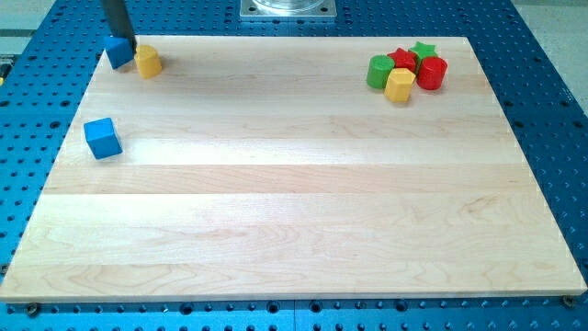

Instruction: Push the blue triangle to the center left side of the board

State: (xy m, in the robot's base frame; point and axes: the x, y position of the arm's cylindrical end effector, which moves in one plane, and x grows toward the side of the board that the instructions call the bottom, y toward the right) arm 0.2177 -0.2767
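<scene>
A blue block [116,54], seemingly the blue triangle, sits at the board's top left corner, partly hiding my rod's tip. My tip [127,48] rests against this block's upper right side, between it and a yellow block [148,62] just to the right. A blue cube [102,138] lies lower down near the board's left edge.
A cluster sits at the top right: a green block [378,71], a red block [402,60], a green star [423,50], a red cylinder [432,73] and a yellow block [400,85]. The wooden board [294,211] lies on a blue perforated table.
</scene>
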